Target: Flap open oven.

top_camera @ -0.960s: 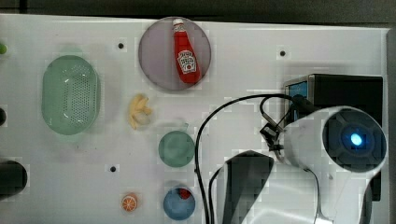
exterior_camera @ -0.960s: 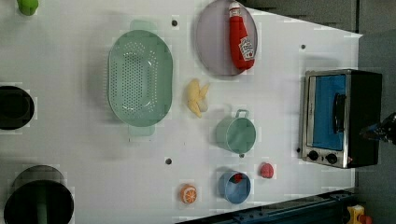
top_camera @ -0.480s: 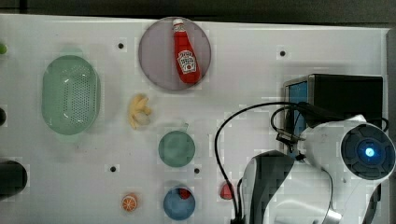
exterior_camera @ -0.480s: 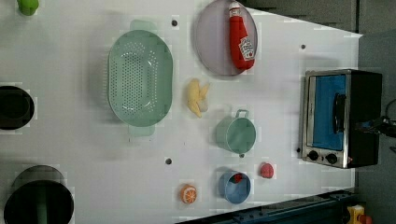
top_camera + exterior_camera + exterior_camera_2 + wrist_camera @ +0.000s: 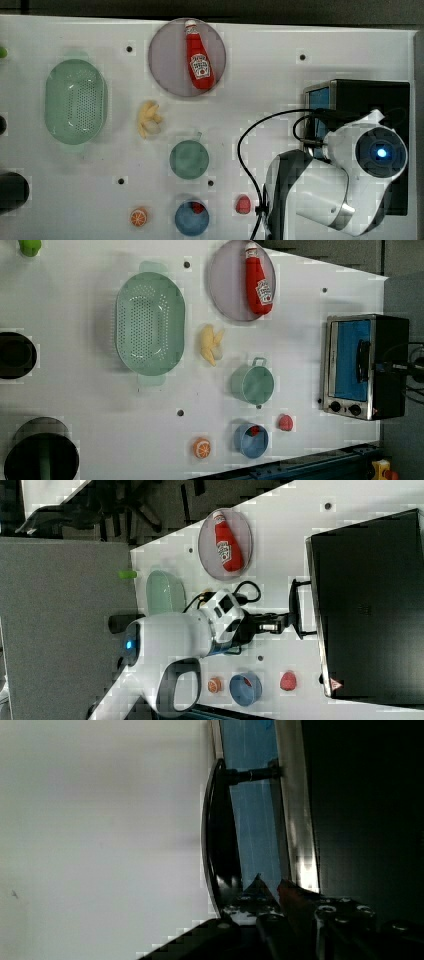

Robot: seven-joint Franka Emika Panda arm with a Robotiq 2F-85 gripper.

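Large black boxy toaster oven (image 5: 367, 367) with blue glass door sits at left view's right edge, door closed. Gripper (image 5: 280, 622) narrowed at dark bar handle (image 5: 296, 609) (grasp unconfirmed, we think). We pull outward along hinge arc, steady, gripper turning.

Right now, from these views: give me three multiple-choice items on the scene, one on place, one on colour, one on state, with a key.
1. The ketchup bottle lies on:
A. the grey plate
B. the green colander
C. the oven top

2. The oven door glass looks:
A. red
B. blue
C. clear yellow

3. The oven door is:
A. flapped fully down
B. removed
C. shut

Key: 1 A, the bottle rests inside the round plate in the top view. 2 B, the left view shows a blue-tinted pane. 3 C, the door sits flush in its silver frame, with the claw at the handle.
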